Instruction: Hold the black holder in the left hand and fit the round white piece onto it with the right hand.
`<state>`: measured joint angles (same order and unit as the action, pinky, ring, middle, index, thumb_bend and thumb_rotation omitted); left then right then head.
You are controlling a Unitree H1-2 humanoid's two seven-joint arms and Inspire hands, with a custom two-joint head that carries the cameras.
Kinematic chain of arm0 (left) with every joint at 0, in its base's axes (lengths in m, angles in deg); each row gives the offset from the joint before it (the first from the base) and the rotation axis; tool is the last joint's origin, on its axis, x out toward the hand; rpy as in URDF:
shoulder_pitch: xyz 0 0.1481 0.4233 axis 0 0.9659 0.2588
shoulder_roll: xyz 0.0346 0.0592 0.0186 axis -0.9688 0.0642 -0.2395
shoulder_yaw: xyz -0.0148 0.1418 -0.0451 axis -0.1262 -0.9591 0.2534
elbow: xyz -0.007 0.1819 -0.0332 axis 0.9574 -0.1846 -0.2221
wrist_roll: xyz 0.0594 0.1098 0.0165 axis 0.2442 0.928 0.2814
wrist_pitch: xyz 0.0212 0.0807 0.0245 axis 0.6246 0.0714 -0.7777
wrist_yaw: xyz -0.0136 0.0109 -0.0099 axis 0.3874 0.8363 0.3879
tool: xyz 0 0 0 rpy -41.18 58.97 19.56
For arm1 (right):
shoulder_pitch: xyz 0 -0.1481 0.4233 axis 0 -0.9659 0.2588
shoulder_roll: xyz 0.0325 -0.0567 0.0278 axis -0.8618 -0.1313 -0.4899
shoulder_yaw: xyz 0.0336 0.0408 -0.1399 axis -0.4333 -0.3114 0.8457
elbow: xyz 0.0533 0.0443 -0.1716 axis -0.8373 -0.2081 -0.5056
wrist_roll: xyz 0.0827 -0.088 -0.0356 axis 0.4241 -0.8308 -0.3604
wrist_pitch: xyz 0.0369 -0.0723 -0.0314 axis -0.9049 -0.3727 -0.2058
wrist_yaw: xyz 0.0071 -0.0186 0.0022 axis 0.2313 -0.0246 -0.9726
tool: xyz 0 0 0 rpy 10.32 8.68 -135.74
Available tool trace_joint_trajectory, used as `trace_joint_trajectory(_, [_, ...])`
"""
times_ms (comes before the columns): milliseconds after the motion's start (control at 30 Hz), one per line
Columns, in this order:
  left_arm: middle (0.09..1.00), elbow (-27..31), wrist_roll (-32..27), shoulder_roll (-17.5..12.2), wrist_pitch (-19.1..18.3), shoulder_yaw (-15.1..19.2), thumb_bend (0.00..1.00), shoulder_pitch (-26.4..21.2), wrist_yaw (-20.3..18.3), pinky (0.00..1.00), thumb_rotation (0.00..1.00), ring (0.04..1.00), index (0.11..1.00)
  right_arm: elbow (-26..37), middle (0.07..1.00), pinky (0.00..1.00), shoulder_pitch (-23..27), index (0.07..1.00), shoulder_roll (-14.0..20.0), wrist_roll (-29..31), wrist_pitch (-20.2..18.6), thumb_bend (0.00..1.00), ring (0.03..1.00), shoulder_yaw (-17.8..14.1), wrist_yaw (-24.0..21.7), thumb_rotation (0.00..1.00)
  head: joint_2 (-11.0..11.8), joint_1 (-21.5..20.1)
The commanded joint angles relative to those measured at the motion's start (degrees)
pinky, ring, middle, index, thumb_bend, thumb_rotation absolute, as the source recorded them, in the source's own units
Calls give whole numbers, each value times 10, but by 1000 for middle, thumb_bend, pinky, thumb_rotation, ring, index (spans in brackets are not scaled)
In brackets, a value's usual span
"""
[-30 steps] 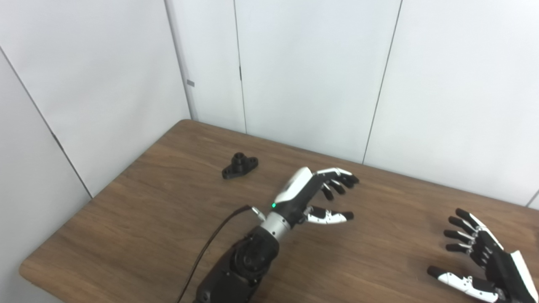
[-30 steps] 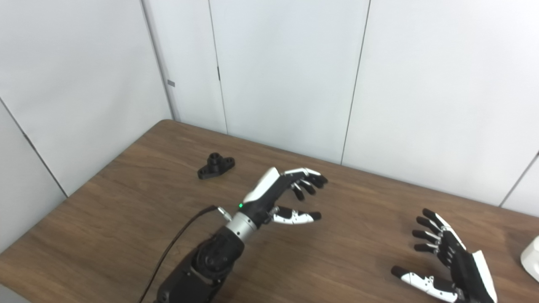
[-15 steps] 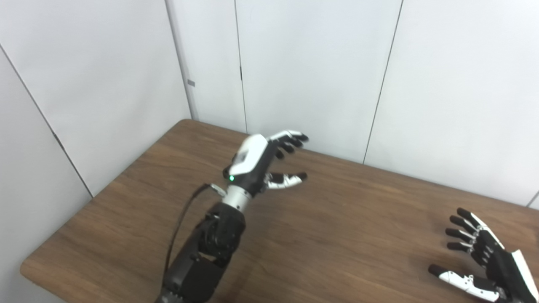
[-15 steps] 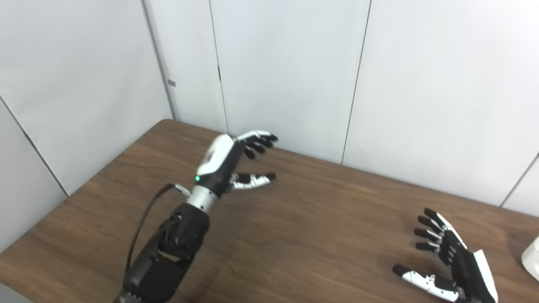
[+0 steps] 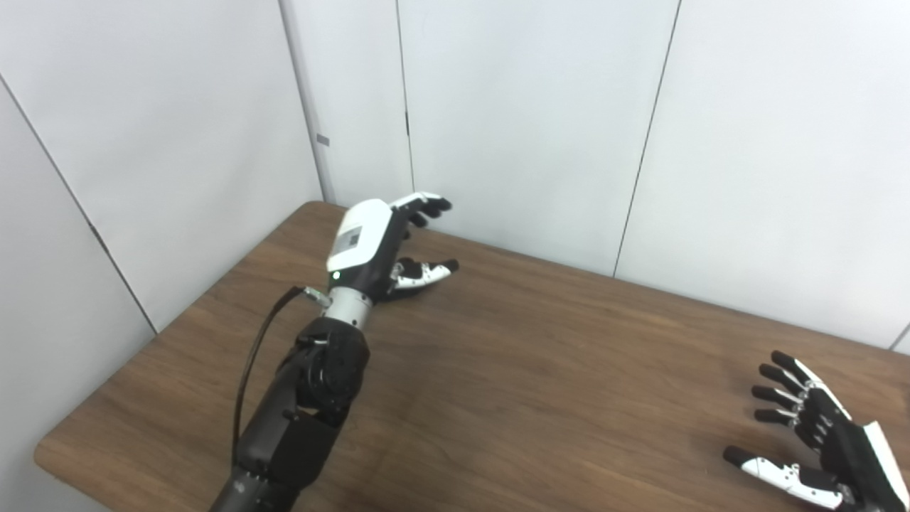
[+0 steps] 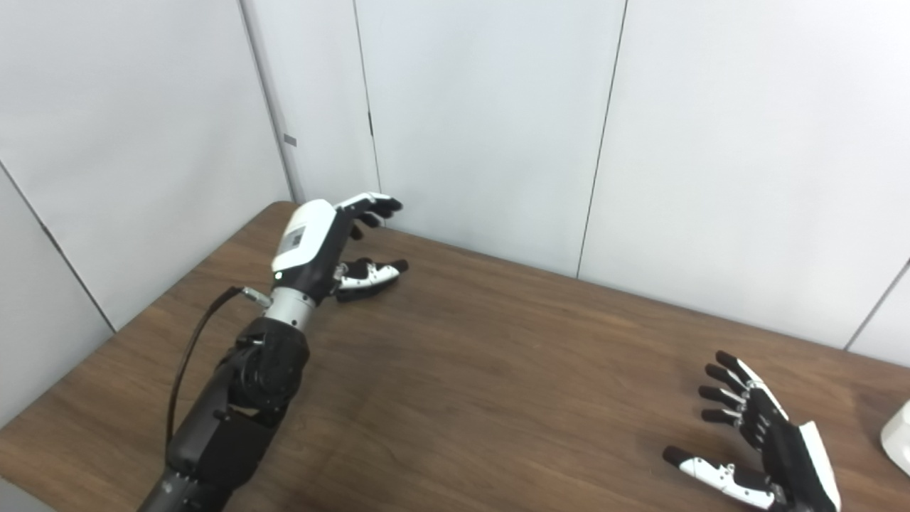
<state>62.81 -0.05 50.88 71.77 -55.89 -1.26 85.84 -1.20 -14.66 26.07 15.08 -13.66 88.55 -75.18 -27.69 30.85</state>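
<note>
Barely started: left hand (image 5: 380, 238), fingers spread and empty, hovers at the table's (image 5: 540, 384) far-left corner covering the black holder, right hand (image 6: 761, 444) waits splayed near the white piece (image 6: 897, 435) at right.

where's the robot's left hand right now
The left hand is open above the far left corner of the wooden table, near the white wall, far from the right hand at the near right edge.
</note>
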Motion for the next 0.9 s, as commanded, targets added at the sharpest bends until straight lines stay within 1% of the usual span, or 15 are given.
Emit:
trace_joint_trajectory(0, [763, -2, 37, -22, -10, 0, 762, -19, 30, 583, 242, 730, 741, -14, 845, 655, -8, 879, -3, 12, 17, 606, 768, -1, -3, 0, 0, 1])
trace_joint_trajectory(100, [815, -8, 59, -26, -25, 1, 789, -18, 44, 612, 260, 791, 759, -14, 840, 654, -7, 878, -2, 11, 18, 604, 765, 0, -2, 0, -1, 2])
trace_joint_trajectory(133, [824, -9, 53, -25, -30, 5, 793, -18, 43, 619, 263, 800, 762, -14, 839, 654, -8, 878, -3, 11, 17, 605, 765, -1, -2, 0, -2, 2])
trace_joint_trajectory(200, [838, -4, 40, -21, -47, 11, 819, -19, 32, 682, 326, 815, 771, -11, 836, 648, -8, 878, -4, 12, 14, 606, 758, -1, -1, 0, -2, 2])
trace_joint_trajectory(233, [842, -1, 39, -21, -56, 12, 825, -19, 27, 700, 340, 820, 774, -10, 836, 648, -8, 879, -4, 11, 14, 605, 756, -1, -1, 0, -2, 2])
trace_joint_trajectory(300, [883, 2, 47, -25, -71, 8, 869, -20, 22, 837, 384, 880, 790, -9, 835, 653, -9, 879, -4, 10, 14, 599, 757, 0, -1, 0, -2, 2])
trace_joint_trajectory(333, [894, 3, 54, -29, -84, 5, 880, -21, 13, 874, 396, 897, 794, -9, 835, 653, -9, 879, -4, 10, 13, 598, 758, 0, -1, 0, -2, 2])
trace_joint_trajectory(367, [947, 5, 63, -33, -102, 0, 916, -22, -2, 949, 435, 958, 821, -11, 839, 653, -8, 881, -4, 9, 15, 596, 757, 0, 0, 0, -2, 2])
trace_joint_trajectory(400, [973, 7, 69, -36, -116, -3, 945, -23, -12, 974, 460, 979, 843, -13, 838, 648, -8, 880, -4, 8, 17, 596, 753, 1, 0, 0, -2, 2])
trace_joint_trajectory(467, [995, 9, 78, -44, -137, -10, 982, -26, -32, 995, 497, 996, 869, -14, 838, 643, -8, 879, -3, 8, 19, 597, 752, 1, -1, 0, -5, 0])
trace_joint_trajectory(567, [1000, 6, 78, -53, -161, -15, 1000, -29, -59, 1000, 550, 1000, 900, -13, 837, 632, -7, 878, 0, 8, 24, 605, 745, 1, -3, 0, -5, 0])
trace_joint_trajectory(667, [1000, -3, 70, -58, -168, -16, 1000, -30, -65, 1000, 579, 1000, 912, -11, 832, 618, -7, 875, 3, 7, 23, 603, 735, 1, -3, 0, -6, 0])
trace_joint_trajectory(867, [1000, -34, 65, -68, -177, -24, 1000, -32, -71, 1000, 651, 1000, 919, 3, 839, 632, -10, 877, 7, 12, 9, 601, 742, 2, -10, 0, -9, 0])
